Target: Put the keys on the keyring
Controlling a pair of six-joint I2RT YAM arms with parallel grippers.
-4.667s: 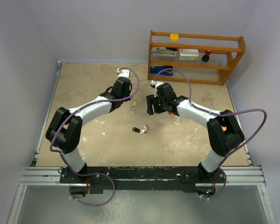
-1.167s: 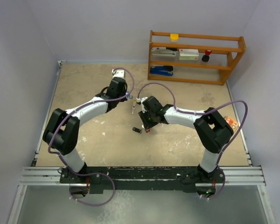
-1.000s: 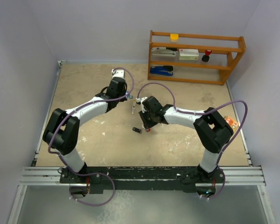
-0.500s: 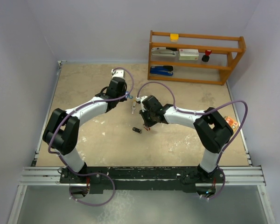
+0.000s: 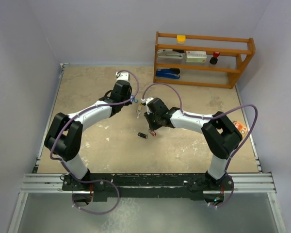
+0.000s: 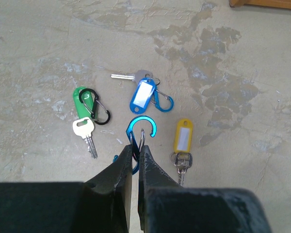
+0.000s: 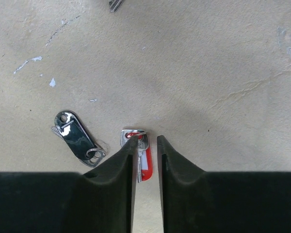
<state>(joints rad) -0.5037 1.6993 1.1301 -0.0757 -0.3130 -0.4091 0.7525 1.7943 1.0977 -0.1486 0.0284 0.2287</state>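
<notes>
Keys (image 5: 138, 112) lie in two groups at mid-table. Far group, just beyond my left gripper (image 6: 136, 150): the blue-tagged key (image 6: 143, 93) lies between the green-tagged key (image 6: 77, 95) and the yellow-tagged key (image 6: 183, 137), each apart from the others. My left jaws are closed on the blue carabiner (image 6: 141, 119).

Near group: the red-tagged key (image 7: 144, 165) sits in the narrow gap of my right gripper (image 7: 146, 141). Whether the jaws pinch it, I cannot tell. The black-tagged key (image 7: 76, 138) lies just left of it, not touching.

Bare table (image 5: 87, 92) extends left, near and right of both groups. A wooden rack (image 5: 203, 60) stands at the far right edge, well apart. My two wrists are near each other, with the far group between them.
</notes>
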